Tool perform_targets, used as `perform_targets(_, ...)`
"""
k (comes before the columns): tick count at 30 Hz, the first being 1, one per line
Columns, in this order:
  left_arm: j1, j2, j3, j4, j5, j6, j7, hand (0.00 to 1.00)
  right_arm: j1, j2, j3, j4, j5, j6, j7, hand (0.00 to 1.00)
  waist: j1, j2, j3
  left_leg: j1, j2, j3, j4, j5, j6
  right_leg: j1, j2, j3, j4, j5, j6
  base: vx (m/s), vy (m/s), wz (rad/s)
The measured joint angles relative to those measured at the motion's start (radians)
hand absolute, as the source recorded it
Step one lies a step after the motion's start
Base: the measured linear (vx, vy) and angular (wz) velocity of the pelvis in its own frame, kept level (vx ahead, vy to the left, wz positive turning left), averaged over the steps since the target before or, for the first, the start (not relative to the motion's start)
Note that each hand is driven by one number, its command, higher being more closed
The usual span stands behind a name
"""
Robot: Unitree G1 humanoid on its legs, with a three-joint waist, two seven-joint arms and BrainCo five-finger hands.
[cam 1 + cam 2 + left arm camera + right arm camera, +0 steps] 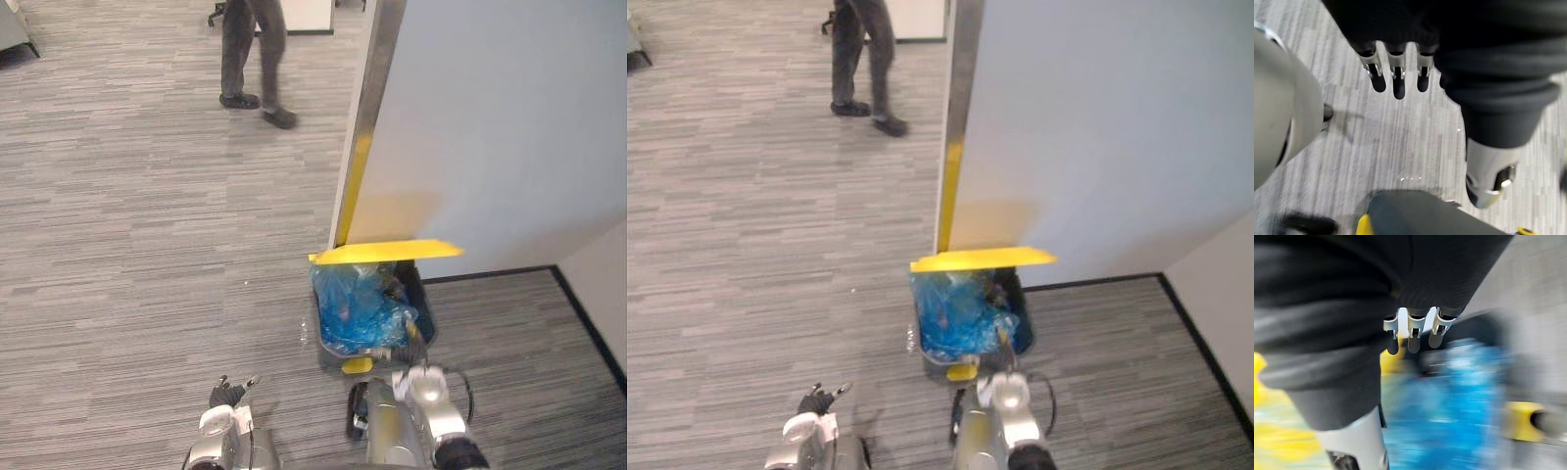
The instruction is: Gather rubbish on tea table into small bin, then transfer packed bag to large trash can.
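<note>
Right robot hand [1414, 335], fingers straight, empty, extended toward blue bag [358, 308] in trash can [424, 305], left robot hand [1398, 81] relaxed

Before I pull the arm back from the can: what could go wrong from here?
1. The crumpled blue plastic bag seems to bulge above the rim of the dark large trash can. The raised yellow lid may not close, or the bag could slide out.
2. The right hand hangs open close over the bag, so its fingers might snag the plastic on withdrawal.
3. A person walks on the carpet ahead, and turning that way risks a collision.
</note>
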Motion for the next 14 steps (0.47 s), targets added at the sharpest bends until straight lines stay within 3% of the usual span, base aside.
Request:
perform_targets(1,-0.001,-0.002,0.010,0.005,0.001,-0.001,0.000,0.00,0.002,0.003,-0.017,0.032,0.000,0.000,0.000,0.00,0.000,-0.004,-0.005,-0.001,-0.001,-0.001,-0.004,0.003,-0.001,0.013,0.002,-0.003,-0.026,-0.018,0.006,-0.01,-0.178,-0.07)
perform_targets(2,-0.021,-0.019,0.045,0.034,0.008,0.004,-0.001,0.00,0.012,0.002,-0.080,0.092,0.013,-0.001,0.004,0.00,0.001,0.014,-0.018,-0.010,0.013,-0.005,-0.025,0.015,-0.004,0.037,0.043,-0.025,-0.100,-0.022,0.006,-0.05,-0.125,-0.36)
perform_targets(3,-0.026,-0.044,0.074,0.060,0.012,0.004,0.000,0.00,0.013,0.002,-0.114,0.106,0.000,-0.001,-0.002,0.00,0.008,0.051,-0.042,-0.010,0.030,-0.004,-0.071,0.034,0.027,0.074,0.096,-0.024,-0.227,-0.031,0.007,-0.06,-0.127,-0.61)
perform_targets(4,-0.026,-0.071,0.092,0.075,0.019,0.005,0.000,0.00,0.012,-0.008,-0.140,0.127,0.002,0.001,-0.008,0.00,0.015,0.060,-0.064,-0.016,0.038,0.013,-0.117,0.070,0.061,0.122,0.107,-0.036,-0.339,-0.094,-0.026,-0.05,-0.103,-0.53)
perform_targets(5,-0.030,-0.071,0.100,0.076,0.019,0.005,0.000,0.00,0.013,-0.007,-0.149,0.130,0.002,0.002,-0.009,0.00,0.015,0.048,-0.069,-0.016,0.026,0.029,-0.121,0.079,0.046,0.128,0.093,-0.043,-0.358,-0.119,-0.034,-0.02,-0.159,-0.47)
perform_targets(6,-0.051,-0.069,0.101,0.108,0.018,0.008,-0.002,0.00,0.003,-0.009,-0.162,0.171,0.005,0.009,-0.011,0.00,0.012,0.046,-0.060,0.007,0.014,0.053,-0.141,0.099,0.009,0.155,0.099,-0.039,-0.419,-0.151,-0.063,-0.07,-0.125,-0.41)
perform_targets(8,-0.038,-0.072,0.123,0.117,0.017,0.014,0.000,0.00,0.005,-0.011,-0.193,0.175,0.023,0.013,-0.014,0.00,0.010,0.068,-0.074,0.028,0.032,0.056,-0.168,0.112,0.020,0.188,0.133,-0.037,-0.486,-0.120,-0.076,-0.10,-0.052,-0.36)
perform_targets(10,-0.023,-0.074,0.159,0.119,0.016,0.024,0.000,0.00,0.021,-0.021,-0.210,0.184,0.024,0.022,-0.021,0.00,0.006,0.086,-0.100,0.058,0.043,0.053,-0.193,0.126,0.043,0.231,0.158,-0.039,-0.568,-0.101,-0.052,-0.11,0.003,-0.05)
perform_targets(14,-0.013,-0.080,0.206,0.120,0.015,0.023,0.000,0.00,0.018,-0.030,-0.227,0.205,0.044,0.027,-0.021,0.00,0.009,0.098,-0.111,0.058,0.032,0.054,-0.230,0.125,0.049,0.255,0.161,-0.043,-0.657,-0.057,-0.029,-0.05,0.081,-0.03)
